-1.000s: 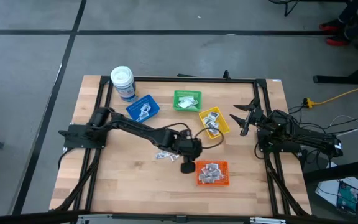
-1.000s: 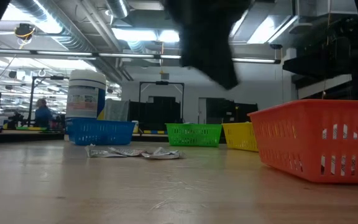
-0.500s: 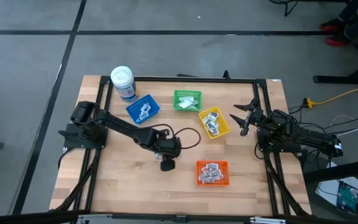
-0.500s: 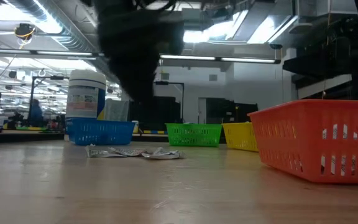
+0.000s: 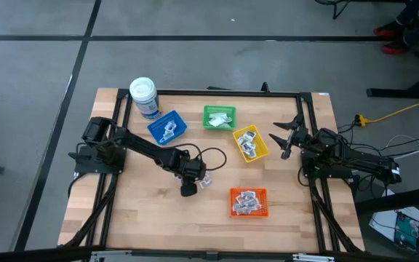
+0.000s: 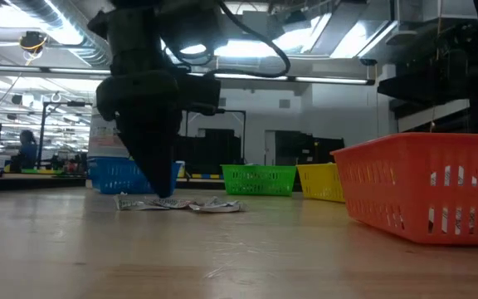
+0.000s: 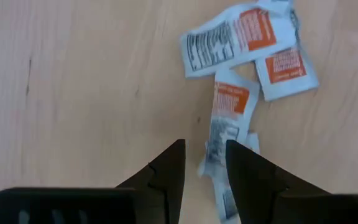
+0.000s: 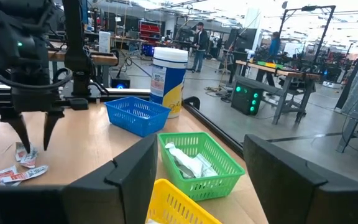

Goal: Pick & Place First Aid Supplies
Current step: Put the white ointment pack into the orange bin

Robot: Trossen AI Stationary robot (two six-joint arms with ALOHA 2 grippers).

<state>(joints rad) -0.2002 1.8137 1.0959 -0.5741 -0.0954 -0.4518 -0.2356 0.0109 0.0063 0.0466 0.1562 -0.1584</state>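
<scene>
— Where do I stand right now?

— My left hand [image 7: 202,163] hangs point-down over the loose packets [image 5: 203,180] lying on the bare counter [image 5: 137,211], roughly midway between the blue bin [image 5: 167,126] and the orange bin [image 5: 249,202]. The fingers [image 7: 166,168] are parted by a narrow gap and hold nothing. In the left wrist view one packet [image 7: 225,124] runs lengthwise into that gap, with two more packets fanned just beyond it, their edges overlapping.

— And the other arm?

— My right hand [image 5: 286,136] waits near the counter's right edge, beside the yellow bin [image 5: 251,143], fingers spread wide and empty. The green bin [image 5: 219,117], yellow, blue and orange bins each already carry some supplies.

— What worries you about the pick?

— Mostly how flat these things are. I judge that if I close too high the tips will meet over the paper and come up empty; too low and they will scrape the wood and shove the packet away. The gap also looks barely wider than the packet, so one finger may land on top and pin it instead of straddling it.

— Anything else?

— The overlap. A neighbouring packet could ride up with the one I want and drop off on the way to a bin.
</scene>
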